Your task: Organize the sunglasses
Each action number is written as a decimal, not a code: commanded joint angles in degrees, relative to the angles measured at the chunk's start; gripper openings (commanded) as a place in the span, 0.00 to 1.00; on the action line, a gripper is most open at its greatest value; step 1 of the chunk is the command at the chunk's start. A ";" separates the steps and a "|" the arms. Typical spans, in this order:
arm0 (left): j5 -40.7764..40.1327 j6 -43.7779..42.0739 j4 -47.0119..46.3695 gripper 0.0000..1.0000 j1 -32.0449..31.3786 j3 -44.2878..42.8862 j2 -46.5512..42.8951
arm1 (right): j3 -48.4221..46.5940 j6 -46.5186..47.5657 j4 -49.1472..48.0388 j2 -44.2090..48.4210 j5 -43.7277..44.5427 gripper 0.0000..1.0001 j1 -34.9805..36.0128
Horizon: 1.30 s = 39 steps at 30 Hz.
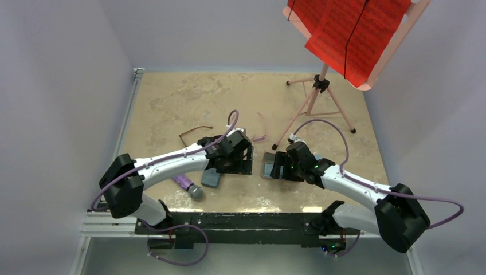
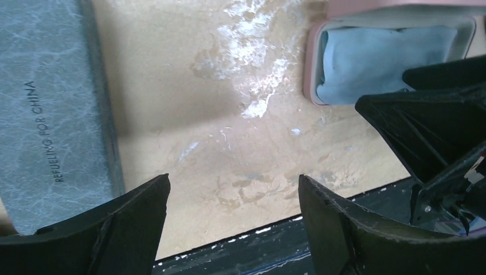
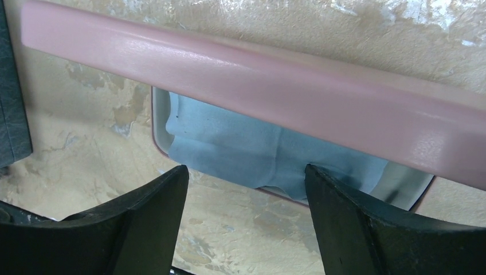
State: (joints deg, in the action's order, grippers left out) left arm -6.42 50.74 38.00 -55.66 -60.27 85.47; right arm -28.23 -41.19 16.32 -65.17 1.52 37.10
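The brown sunglasses lie on the surface to the far left of my left claw, their long axis roughly left to right. The pink sunglasses lie just beyond both claws. The left claw and right claw are both spread wide and empty, flanking the open pink case. I judge the left arm nearer to both pairs.

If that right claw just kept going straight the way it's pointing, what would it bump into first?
Probably the light blue cloth inside the open pink case, straight ahead of the open right claw. Depth is unclear, so the case's near rim might come first.
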 commanded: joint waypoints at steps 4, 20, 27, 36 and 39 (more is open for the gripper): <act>-2.79 0.24 -0.14 0.87 2.79 -0.19 -2.61 | 1.55 -0.89 0.40 0.85 0.13 0.80 -0.11; 1.34 -4.75 -3.10 0.96 16.65 -7.97 1.34 | 4.01 5.59 -0.59 21.39 -1.34 0.94 -0.10; 2.59 -3.78 -0.19 0.95 23.26 -20.25 14.20 | 9.46 2.71 4.47 37.23 -1.34 0.98 -0.11; 0.21 -3.57 0.16 0.84 26.16 -30.79 27.70 | 11.50 -0.21 9.40 53.03 0.17 0.98 -0.10; 1.99 -4.56 -0.86 0.75 26.16 -31.93 30.66 | 10.20 -0.24 11.43 53.08 1.47 0.98 -0.10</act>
State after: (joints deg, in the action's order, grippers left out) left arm -5.15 47.37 37.78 -30.26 -88.55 113.51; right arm -16.25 -40.40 24.08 -12.53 0.73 37.10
